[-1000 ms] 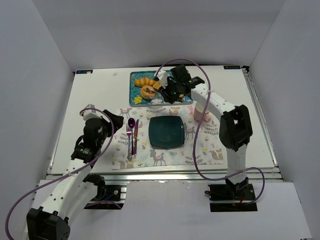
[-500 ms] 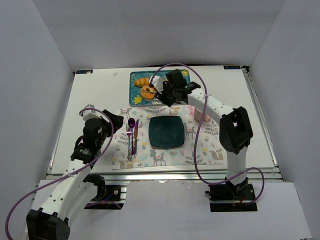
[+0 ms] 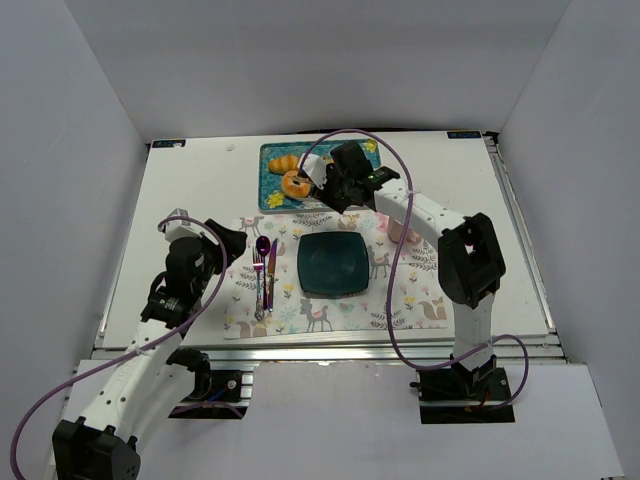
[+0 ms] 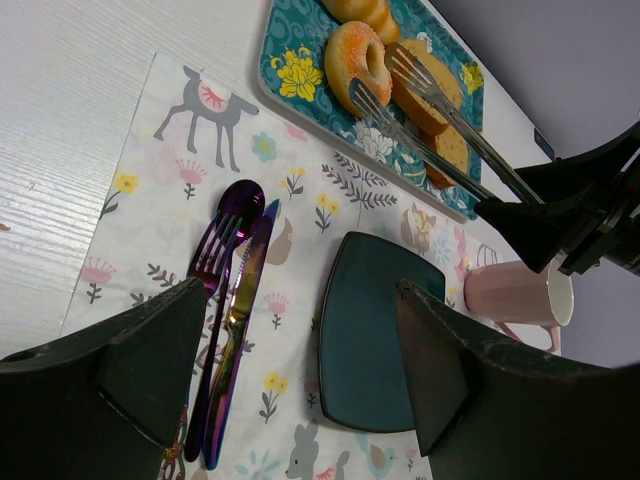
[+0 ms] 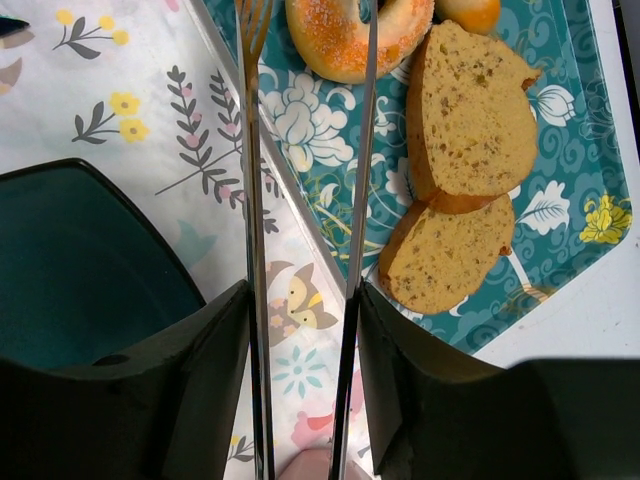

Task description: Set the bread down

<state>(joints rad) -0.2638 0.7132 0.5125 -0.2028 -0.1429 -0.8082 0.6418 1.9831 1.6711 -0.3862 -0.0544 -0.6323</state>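
The bread, a golden sugared ring bagel (image 3: 294, 184), lies on the teal floral tray (image 3: 272, 197) at the back. It also shows in the left wrist view (image 4: 358, 62) and the right wrist view (image 5: 340, 40). My right gripper (image 3: 342, 186) (image 5: 300, 300) holds metal tongs (image 5: 250, 200). One tong tip is beside the bagel's edge and the other arm crosses over the bagel. I cannot tell whether they touch it. The dark square plate (image 3: 334, 265) (image 4: 375, 340) lies on the placemat. My left gripper (image 3: 232, 243) (image 4: 300, 340) is open and empty above the placemat.
A croissant (image 3: 283, 163) and two bread slices (image 5: 465, 110) share the tray. A purple fork, spoon and knife (image 3: 264, 270) lie left of the plate. A pink mug (image 4: 510, 295) stands right of the plate, under my right arm.
My right gripper with the tongs has turned a little but hardly moved across the tray. The left arm has not moved.
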